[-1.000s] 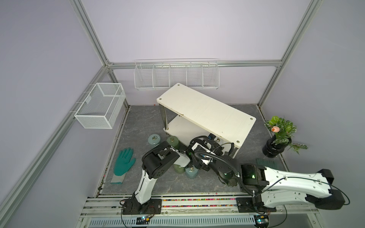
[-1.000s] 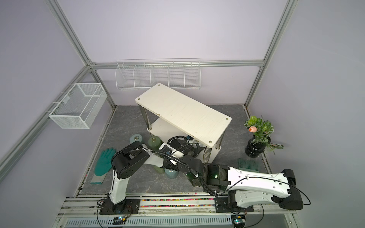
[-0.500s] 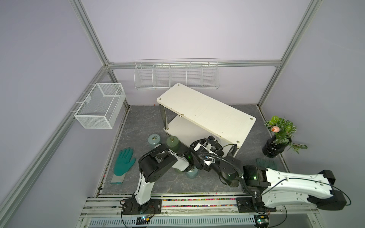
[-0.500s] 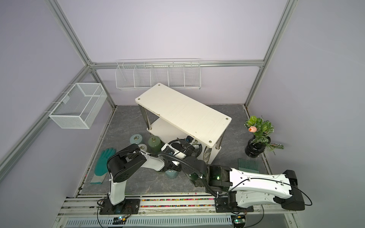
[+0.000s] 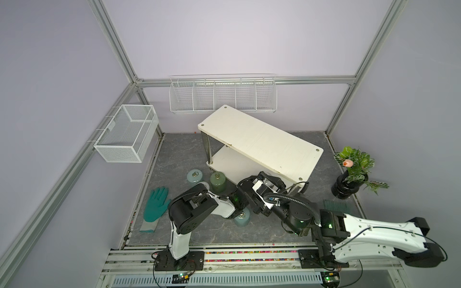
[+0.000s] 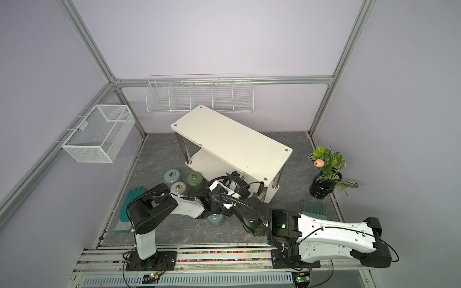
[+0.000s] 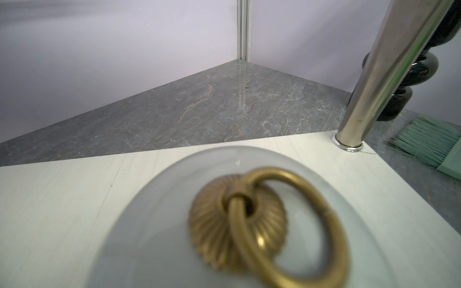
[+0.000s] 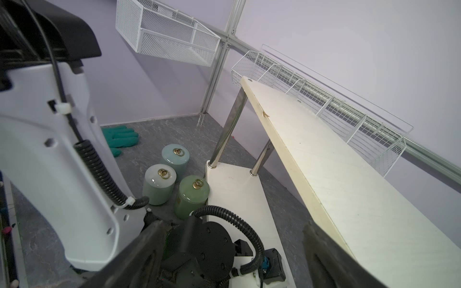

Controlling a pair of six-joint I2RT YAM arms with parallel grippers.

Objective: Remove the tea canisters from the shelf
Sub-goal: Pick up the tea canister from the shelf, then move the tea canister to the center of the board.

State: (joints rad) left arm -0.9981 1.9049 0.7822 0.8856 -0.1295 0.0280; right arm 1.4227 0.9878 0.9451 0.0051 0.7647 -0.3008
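Tea canisters: four stand on the grey floor off the shelf point(image 5: 259, 142), namely a light blue canister point(image 8: 174, 159), a pale canister point(image 8: 159, 185) and an olive green canister point(image 8: 192, 199) clustered just beside one end of its lower tier, and a second light blue canister point(image 5: 241, 218) under the left forearm. A fifth, the grey-white canister point(image 7: 162, 249), is at the lower tier near a chrome leg point(image 7: 374, 74), with the left gripper point(image 5: 272, 180) closed about it, its fingers hidden under the lid. The right gripper point(image 8: 232, 224) hovers over the left wrist, jaws spread wide, holding nothing.

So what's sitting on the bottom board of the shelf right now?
A pale jar with a brass ring stands on the shelf's bottom board near a chrome leg. The board's opposite end looks bare in the right wrist view. The left gripper and wrist hide part of the stretch between.
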